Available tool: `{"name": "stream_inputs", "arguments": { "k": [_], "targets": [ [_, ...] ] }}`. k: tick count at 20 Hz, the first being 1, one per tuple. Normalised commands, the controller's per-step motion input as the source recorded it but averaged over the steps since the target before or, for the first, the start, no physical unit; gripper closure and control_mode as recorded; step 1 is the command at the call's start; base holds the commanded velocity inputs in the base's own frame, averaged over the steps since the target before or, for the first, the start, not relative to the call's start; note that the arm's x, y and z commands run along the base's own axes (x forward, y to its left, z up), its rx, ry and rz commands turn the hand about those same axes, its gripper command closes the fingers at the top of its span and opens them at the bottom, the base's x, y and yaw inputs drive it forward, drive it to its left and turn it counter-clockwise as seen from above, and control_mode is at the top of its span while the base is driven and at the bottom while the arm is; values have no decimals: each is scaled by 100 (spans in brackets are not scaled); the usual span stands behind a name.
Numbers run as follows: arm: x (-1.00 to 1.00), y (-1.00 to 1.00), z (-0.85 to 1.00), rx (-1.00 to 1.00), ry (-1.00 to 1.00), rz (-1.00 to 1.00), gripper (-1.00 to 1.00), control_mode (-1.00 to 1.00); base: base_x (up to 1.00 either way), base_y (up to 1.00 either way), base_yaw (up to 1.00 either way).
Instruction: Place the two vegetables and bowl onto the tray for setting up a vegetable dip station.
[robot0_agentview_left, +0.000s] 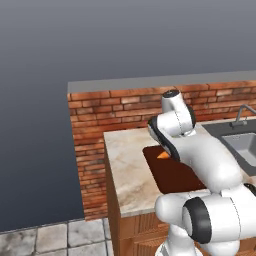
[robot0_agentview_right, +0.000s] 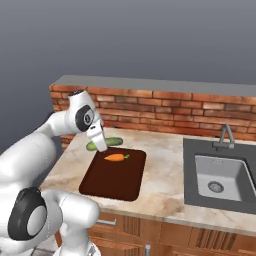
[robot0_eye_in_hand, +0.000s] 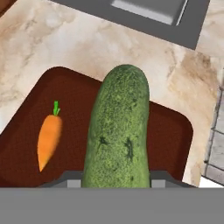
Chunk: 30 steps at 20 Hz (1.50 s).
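My gripper (robot0_agentview_right: 100, 144) is shut on the dark green cucumber (robot0_agentview_right: 114, 142), holding it just above the far left edge of the dark reddish-brown tray (robot0_agentview_right: 112, 181). In the hand view the cucumber (robot0_eye_in_hand: 118, 127) runs up the middle between the fingertips (robot0_eye_in_hand: 72, 179), over the tray (robot0_eye_in_hand: 173, 133). The orange carrot (robot0_agentview_right: 115, 157) with its green top lies on the tray's far part; the carrot (robot0_eye_in_hand: 49, 141) is left of the cucumber in the hand view. From the left base view, the tray (robot0_agentview_left: 172, 176) and a bit of carrot (robot0_agentview_left: 161, 155) show behind the arm. The bowl is out of view.
A grey sink (robot0_agentview_right: 217, 179) with a faucet (robot0_agentview_right: 226, 135) is set into the marble counter (robot0_agentview_right: 165, 170) to the right of the tray. A brick wall (robot0_agentview_right: 165, 107) backs the counter. The counter's left end drops to a tiled floor (robot0_agentview_left: 55, 237).
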Motion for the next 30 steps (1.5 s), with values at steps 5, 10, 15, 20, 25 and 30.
{"name": "stream_inputs", "arguments": {
  "k": [5,10,15,20,25,30],
  "targets": [
    [5,-5,-3,11,9,-22,100,-100,0,0,0],
    [16,-18,-25,9,1,-3,100,-100,0,0,0],
    [19,-8,-49,5,-4,0,100,-100,0,0,0],
    [16,0,-54,4,-10,0,100,-100,0,0,0],
    [1,0,-46,4,-16,0,100,-100,0,0,0],
    [1,-1,-40,2,-16,0,100,-100,0,0,0]
  ]
}}
